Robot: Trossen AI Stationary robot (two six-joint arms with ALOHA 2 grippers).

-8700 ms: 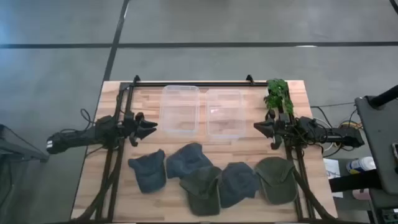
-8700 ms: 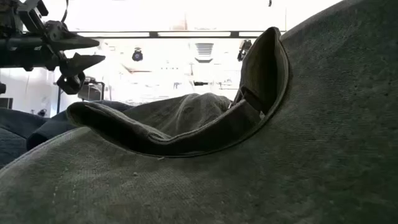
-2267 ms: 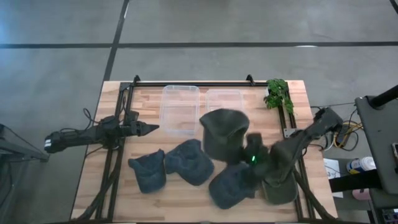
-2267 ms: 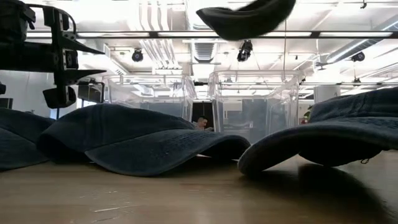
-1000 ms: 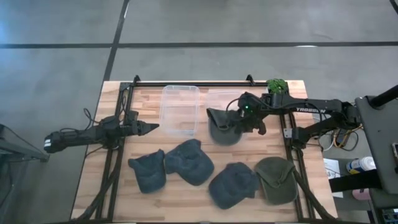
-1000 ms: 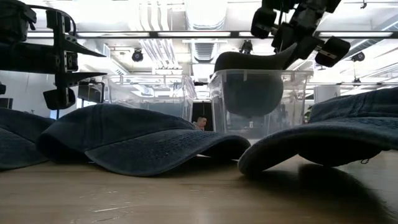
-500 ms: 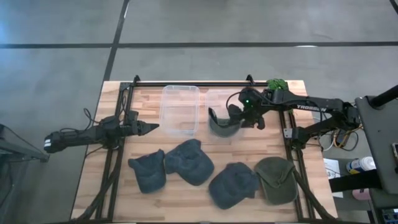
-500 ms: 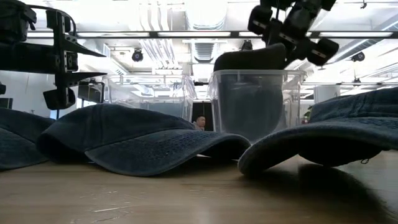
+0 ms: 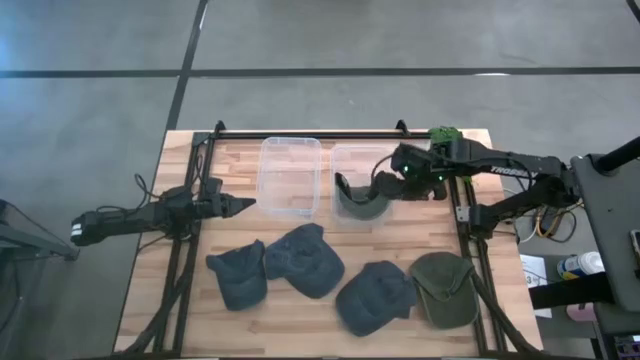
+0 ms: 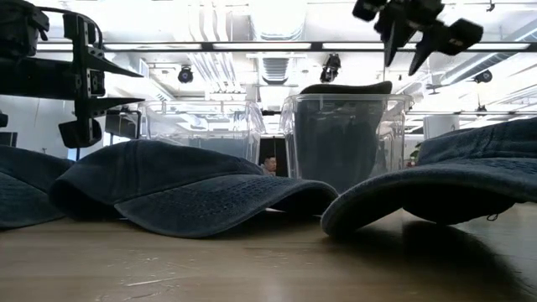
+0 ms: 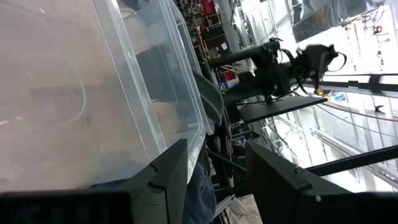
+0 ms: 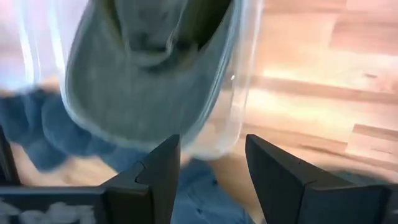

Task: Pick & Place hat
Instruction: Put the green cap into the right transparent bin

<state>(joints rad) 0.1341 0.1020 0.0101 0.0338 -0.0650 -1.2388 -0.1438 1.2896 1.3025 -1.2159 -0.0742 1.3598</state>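
Note:
A dark green hat [image 9: 358, 198] lies inside the right clear bin [image 9: 362, 152], filling its near half; a bit of it [image 10: 344, 87] stands just above the rim. My right gripper [image 9: 383, 185] hovers open above that bin, fingers pointing down at the hat [image 12: 149, 68], touching nothing; the low view shows it [image 10: 413, 46] well above the rim. My left gripper [image 9: 238, 206] waits open at the table's left side, next to the left clear bin [image 9: 290, 178].
Three blue hats [image 9: 238, 276] [image 9: 305, 260] [image 9: 375, 297] and another green hat [image 9: 445, 290] lie in a row along the near part of the wooden table [image 9: 190, 310]. A small green plant [image 9: 445, 133] stands at the far right corner.
My right gripper has opened and let go of the green hat, which has dropped from its hold into the right bin and now lies there. The gripper has then moved a little toward the table's right edge.

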